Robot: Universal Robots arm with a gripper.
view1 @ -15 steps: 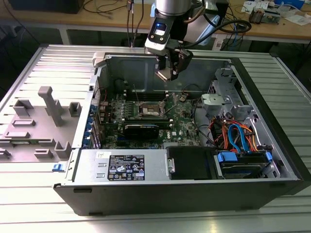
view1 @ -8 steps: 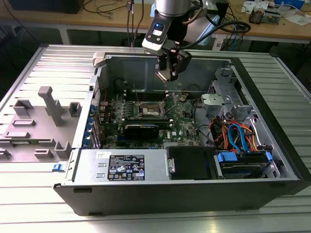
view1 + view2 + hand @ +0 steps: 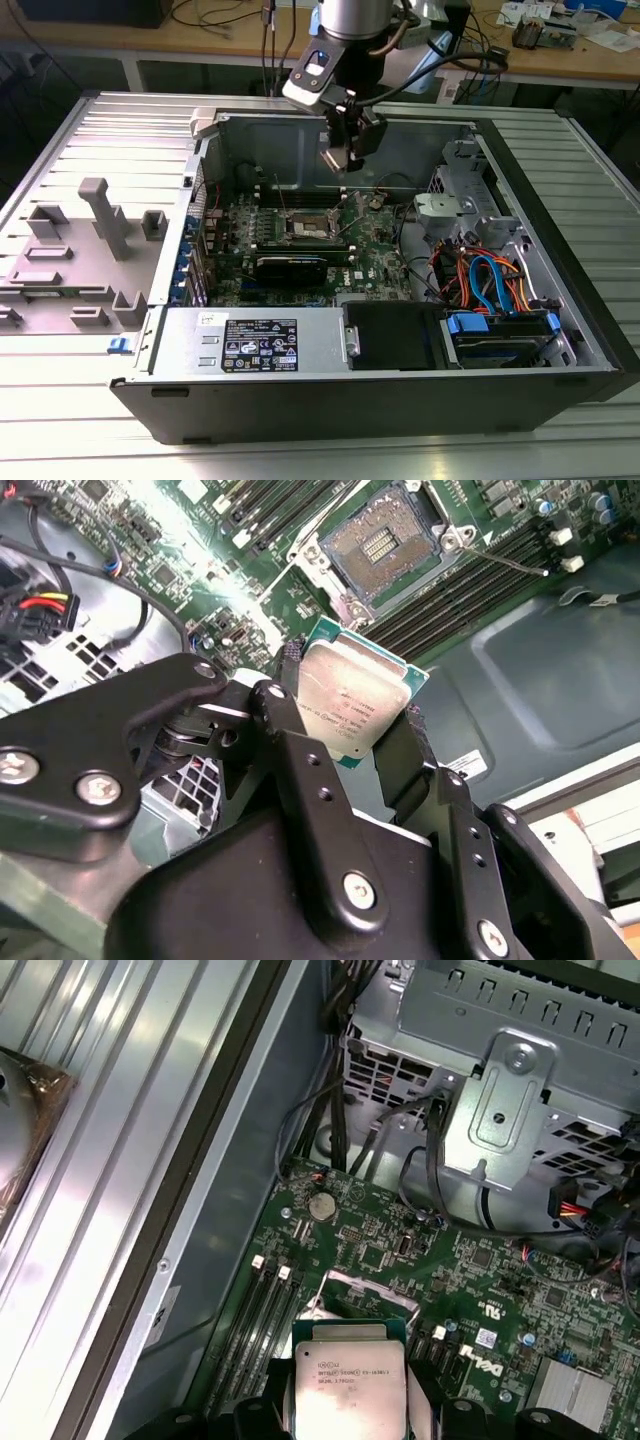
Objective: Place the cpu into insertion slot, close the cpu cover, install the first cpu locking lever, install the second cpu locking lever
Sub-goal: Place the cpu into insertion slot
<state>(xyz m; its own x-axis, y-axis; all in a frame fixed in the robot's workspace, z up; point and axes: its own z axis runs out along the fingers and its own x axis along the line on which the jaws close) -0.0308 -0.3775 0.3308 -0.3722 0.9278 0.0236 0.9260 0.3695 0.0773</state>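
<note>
Exterior view: my gripper (image 3: 345,150) hangs in open room above the opened computer case (image 3: 300,395). Second wrist view: my fingers (image 3: 400,760) clamp the cpu (image 3: 355,705) by opposite edges, clear above the bare insertion slot (image 3: 385,542). First wrist view: the cpu held over the green board (image 3: 470,1280).

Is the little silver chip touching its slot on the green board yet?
Apart. In the second wrist view the gripper holds the cpu by its edges, and the empty insertion slot lies bare beyond it, with a plain gap between them.
</note>
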